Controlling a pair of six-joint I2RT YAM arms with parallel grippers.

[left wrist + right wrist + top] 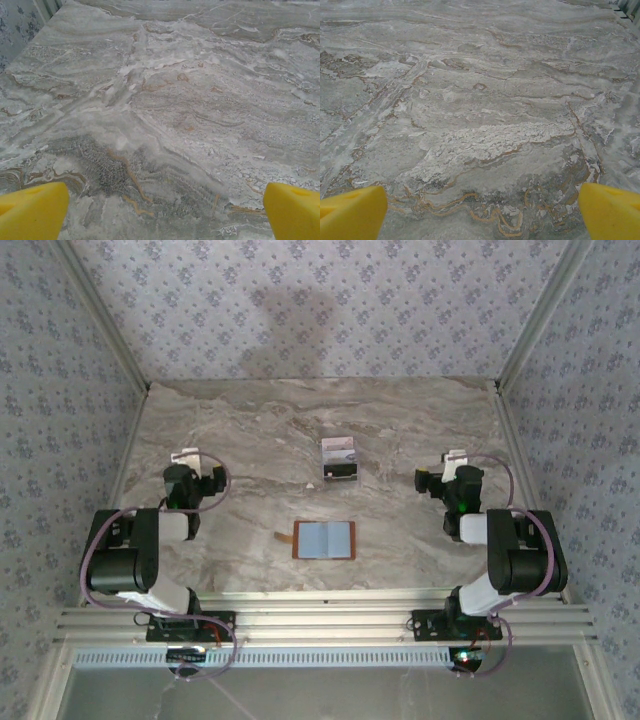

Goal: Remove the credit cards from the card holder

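Card holder (324, 540) open flat mid-table; credit cards (340, 459) beyond it; left claw (162, 212), right claw (482, 212) wide, empty.

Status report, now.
Left gripper open, right gripper open, both over bare marble table. Card holder lies open, centre table. Cards in a clear holder beyond it. Nothing in the way.

The table (230, 440) has a grey marble-look top with pale streaks and thin brown veins, which show up close in both wrist views. Walls (320, 300) papered in a small blue-grey flower print close it in at the back and both sides, with a soft shadow (300, 320) on the back one. Ribbed aluminium rails (330, 625) run along the near edge.
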